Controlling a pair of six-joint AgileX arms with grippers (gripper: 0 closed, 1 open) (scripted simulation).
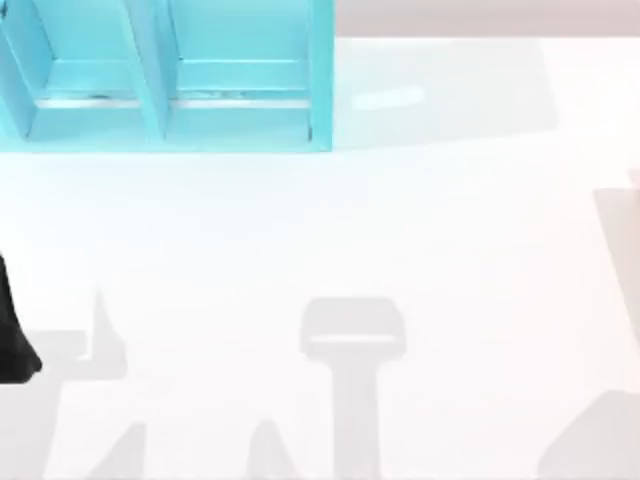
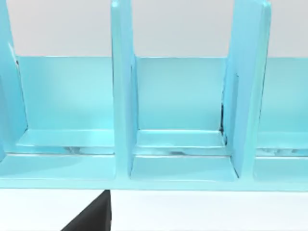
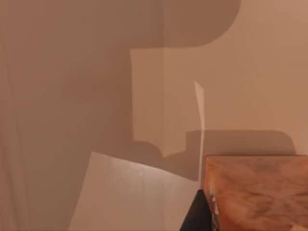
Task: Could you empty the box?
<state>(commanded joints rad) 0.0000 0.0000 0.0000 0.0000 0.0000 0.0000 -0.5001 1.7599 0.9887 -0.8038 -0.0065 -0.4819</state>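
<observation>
A light blue box with upright dividers stands at the table's far left in the top view. The left wrist view looks straight into its compartments, and nothing lies in them. My left arm shows as a black shape at the table's left edge, well in front of the box. A black piece of my left gripper sits just before the box's front lip. In the right wrist view, a black piece of my right gripper sits beside an orange-brown wood-grained block.
The white table stretches open to the right of and in front of the box, marked only by grey shadows. The right wrist view faces a plain tan wall with a pale slab below it.
</observation>
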